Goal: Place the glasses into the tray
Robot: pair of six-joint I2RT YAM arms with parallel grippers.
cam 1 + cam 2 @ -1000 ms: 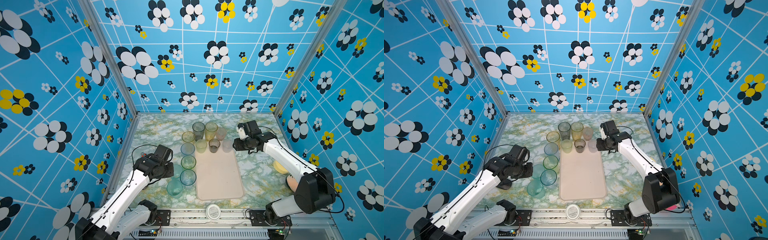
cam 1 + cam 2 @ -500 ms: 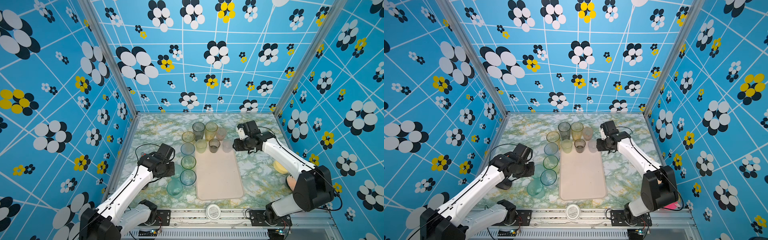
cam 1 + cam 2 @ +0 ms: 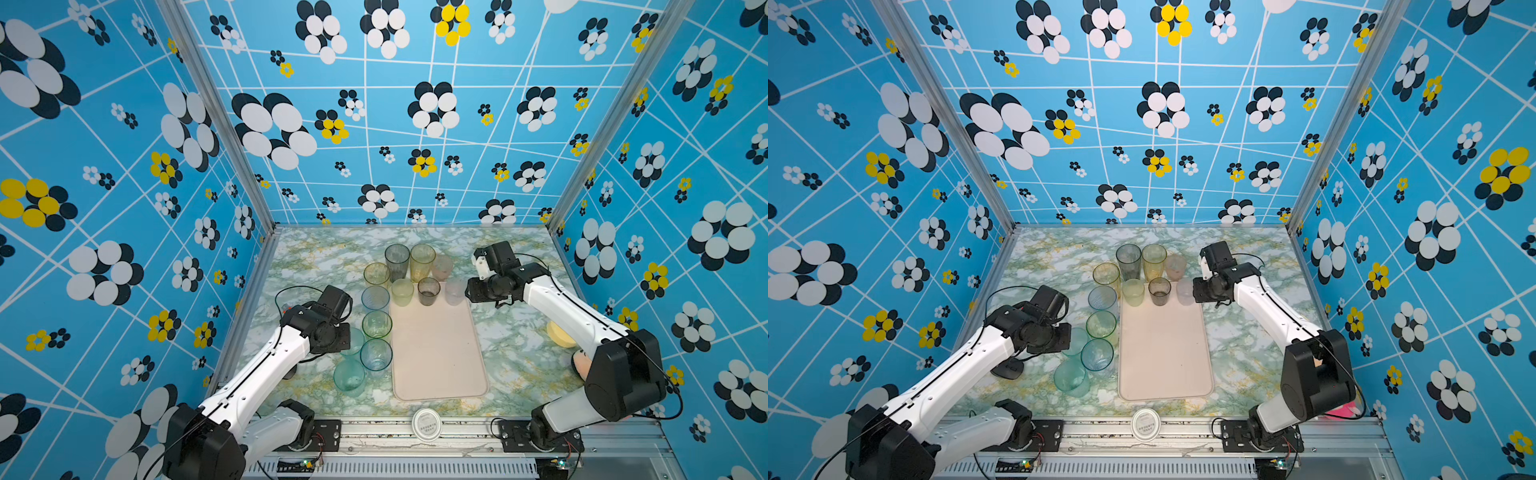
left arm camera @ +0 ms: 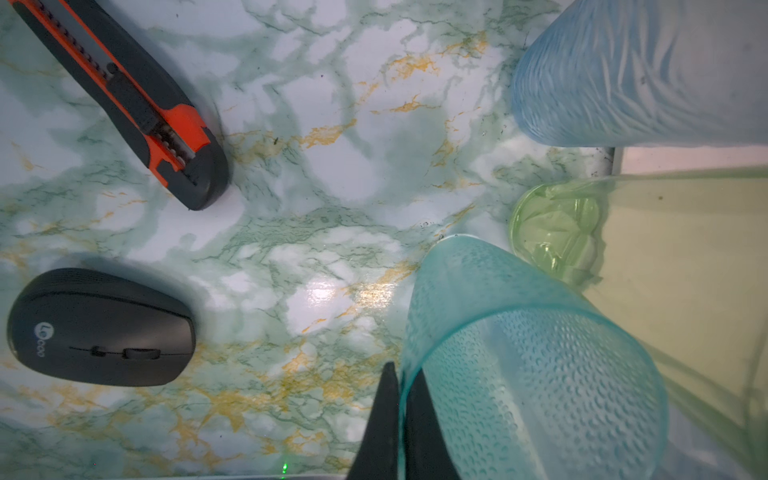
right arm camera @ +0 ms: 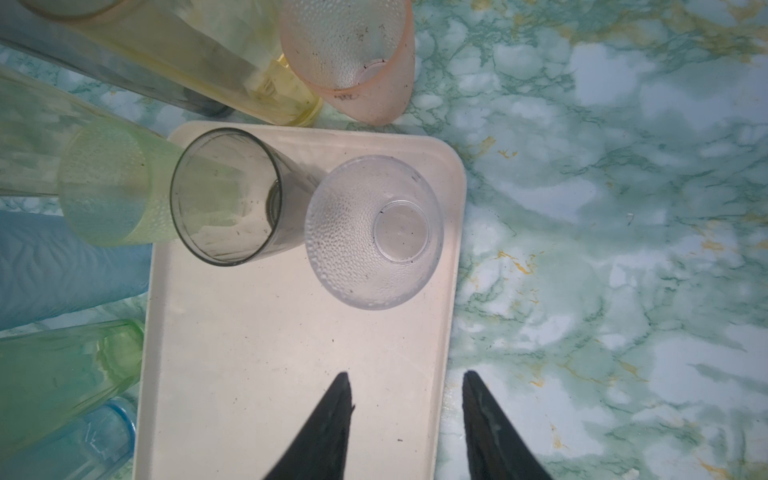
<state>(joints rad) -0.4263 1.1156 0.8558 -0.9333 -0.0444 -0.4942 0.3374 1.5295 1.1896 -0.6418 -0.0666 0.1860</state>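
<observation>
Left claw (image 4: 403,370): jaws pressed together on the rim wall of the teal dimpled tumbler (image 4: 519,353), one jaw inside and one outside. This tumbler is off the tray (image 5: 270,353), just beside the long edge on the left arm's side. Whether it is clear of the table (image 4: 291,208) cannot be told.

Right claw (image 5: 405,372): jaws apart, empty, above the tray's far end.

Done, as judged:
- The smoky grey tumbler (image 5: 226,195) and clear dimpled tumbler (image 5: 374,232) stand on the tray's far end.
- The pale green tumbler (image 5: 104,183) next to them seems to sit on the far corner, but its base is hidden.

Left to do:
- Along that same long edge, off the tray:
  - amber tumbler (image 3: 376,274)
  - pale blue tumbler (image 3: 375,297)
  - green tumbler (image 3: 377,324)
  - blue-rimmed tumbler (image 3: 376,353)
  - second teal tumbler (image 3: 349,376)
- Beyond the far end:
  - tall grey tumbler (image 3: 397,259)
  - tall amber tumbler (image 3: 422,257)
  - pink tumbler (image 3: 441,266)

Estimate: about a quarter done. Most of the tray is bare.
</observation>
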